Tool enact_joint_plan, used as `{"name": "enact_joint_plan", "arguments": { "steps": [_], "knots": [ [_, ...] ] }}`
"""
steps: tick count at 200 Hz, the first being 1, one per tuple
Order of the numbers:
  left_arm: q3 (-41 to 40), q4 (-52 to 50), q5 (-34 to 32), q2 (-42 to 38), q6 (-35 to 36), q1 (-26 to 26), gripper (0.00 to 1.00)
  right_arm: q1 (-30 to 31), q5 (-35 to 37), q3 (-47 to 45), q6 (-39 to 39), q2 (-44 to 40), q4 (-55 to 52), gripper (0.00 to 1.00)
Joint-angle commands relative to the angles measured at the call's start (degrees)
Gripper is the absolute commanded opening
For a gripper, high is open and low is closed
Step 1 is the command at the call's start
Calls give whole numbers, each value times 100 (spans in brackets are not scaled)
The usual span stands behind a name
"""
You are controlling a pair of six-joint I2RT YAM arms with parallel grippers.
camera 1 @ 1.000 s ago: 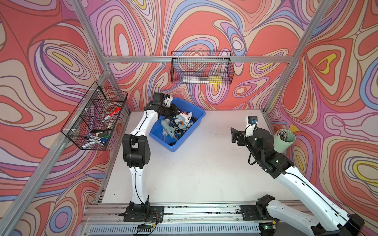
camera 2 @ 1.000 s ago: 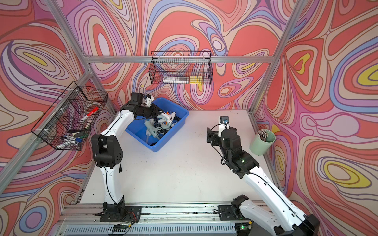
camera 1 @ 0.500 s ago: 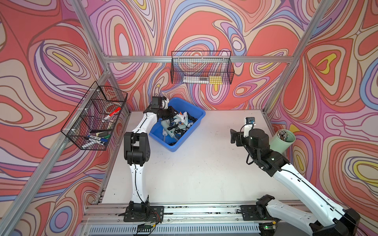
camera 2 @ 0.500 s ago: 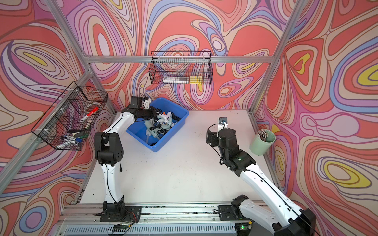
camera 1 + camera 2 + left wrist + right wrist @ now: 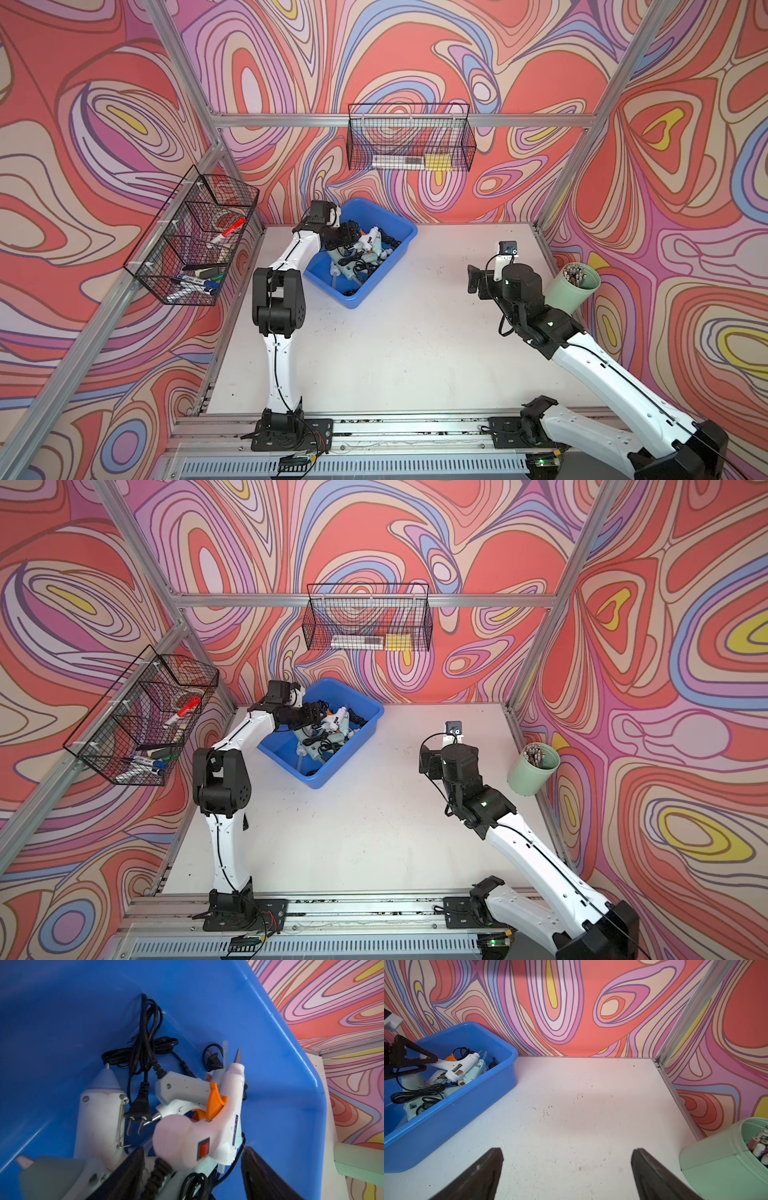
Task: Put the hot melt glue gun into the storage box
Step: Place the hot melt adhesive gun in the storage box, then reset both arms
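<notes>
**Desk:** What do the containers hold?

**Photographer:** The blue storage box (image 5: 384, 276) sits at the table's (image 5: 415, 332) back-left corner, holding a heap of white and mint glue guns (image 5: 99, 1109) tangled in black cords and plugs (image 5: 138, 1109). A wire basket on the left wall (image 5: 195, 241) holds markers, one of them red-capped. A second wire basket on the back wall (image 5: 409, 141) holds a long white item and a yellow block. A pale green cup (image 5: 573, 286) at the right edge is packed with small capped items I can't identify.

**Desk:** And the hot melt glue gun?

**Photographer:** The hot melt glue gun (image 5: 224, 1109) is inside the box, on top of the heap: white, with an orange trigger and a red switch. Its barrel runs away from the left gripper (image 5: 194, 1148), nozzle toward the box's far wall, butt of the handle back toward the fingers.

**Desk:** The grip?

**Photographer:** Left fingers (image 5: 133, 1167) are spread, the handle between them but not clamped — a gap shows on one side. The right gripper (image 5: 568, 1150) hangs over bare table, well apart from the box, fingers wide — nothing in them.
</notes>
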Motion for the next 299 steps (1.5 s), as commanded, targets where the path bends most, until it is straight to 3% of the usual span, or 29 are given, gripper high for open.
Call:
{"name": "enact_joint_plan", "arguments": {
  "steps": [1, 23, 85, 137, 225, 257, 299],
  "knots": [
    [-100, -351, -595, -577, 278, 28, 90, 32, 182, -135, 94, -72, 93, 98],
    [-230, -578, -1063, -886, 385, 27, 99, 34, 232, -180, 99, -123, 135, 98],
    [-874, -915, -2272, -1809, 558, 27, 99, 40, 346, -259, 140, -276, 205, 98],
    [-1880, -674, -2597, -2846, 538, 29, 99, 35, 541, -454, 220, -456, 210, 98],
    [-5227, 1281, -2841, -5893, 439, 9, 99, 31, 1096, -1416, 230, -1065, 592, 98],
    [-6633, 2253, -2884, -7016, 886, 7, 99, 31, 1282, -2046, 117, -1527, 994, 98],
    [-8315, 3776, -2382, -7770, 1710, 10, 99, 37, 1439, -3127, -531, -2240, 2164, 98]
  ]
}}
